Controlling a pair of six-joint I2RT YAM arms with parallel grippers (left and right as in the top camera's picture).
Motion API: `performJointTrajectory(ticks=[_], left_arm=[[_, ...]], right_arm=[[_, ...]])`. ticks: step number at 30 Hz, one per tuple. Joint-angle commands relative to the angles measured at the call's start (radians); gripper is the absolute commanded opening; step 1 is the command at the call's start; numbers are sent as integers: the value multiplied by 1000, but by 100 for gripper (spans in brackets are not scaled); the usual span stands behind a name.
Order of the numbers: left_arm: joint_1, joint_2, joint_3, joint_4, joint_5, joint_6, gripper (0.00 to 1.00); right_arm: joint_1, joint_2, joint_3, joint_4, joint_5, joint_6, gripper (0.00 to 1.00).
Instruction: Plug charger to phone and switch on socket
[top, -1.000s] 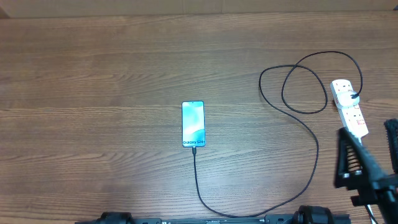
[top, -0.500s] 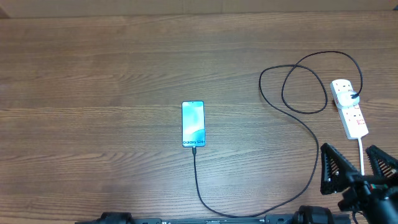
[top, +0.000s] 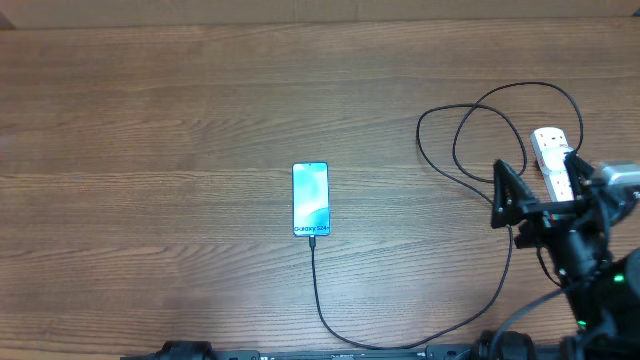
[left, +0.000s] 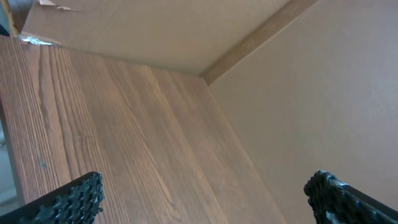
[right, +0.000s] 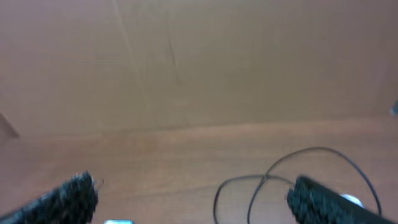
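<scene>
wood-grain table (top: 150, 120), slim phone (top: 310, 198), looping thin black charger (top: 314, 270)

**A:** How many phones are on the table (top: 150, 120)?

**B:** One phone (top: 310, 199), on the one wooden table.

**A:** And cables?

**B:** Two: a thin black charger (top: 314, 275) and the power strip's white cord.

**A:** Power strips?

**B:** One white socket (top: 547, 143). It is partly covered, so its switches cannot be counted.

**A:** How many grippers?

**B:** Two. The right gripper (top: 538, 182) appears in the overhead view. The left gripper (left: 205, 199) appears only in its own wrist camera. Each has two black fingers, so four fingers in all.
</scene>
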Motion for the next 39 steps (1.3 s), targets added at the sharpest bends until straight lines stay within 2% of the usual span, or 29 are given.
performJointTrajectory(ticks=[1, 7, 11, 19, 28, 36, 39], left_arm=[[6, -11, 0, -2, -13, -13, 100], [6, -11, 0, -2, -13, -13, 100], [6, -11, 0, -2, -13, -13, 100], [6, -11, 0, -2, -13, -13, 100], [6, -11, 0, -2, -13, -13, 100], [6, -11, 0, -2, -13, -13, 100], [6, -11, 0, -2, -13, -13, 100]], right_arm=[[6, -103, -179, 182, -67, -9, 100], [7, -233, -522, 603, -85, -8, 100], [7, -302, -656, 711, -82, -9, 100], [7, -519, -833, 716, 34, -9, 100], [8, -517, -923, 684, 55, -9, 100], [8, -517, -922, 522, 79, -5, 100], [8, -517, -922, 514, 83, -5, 100]])
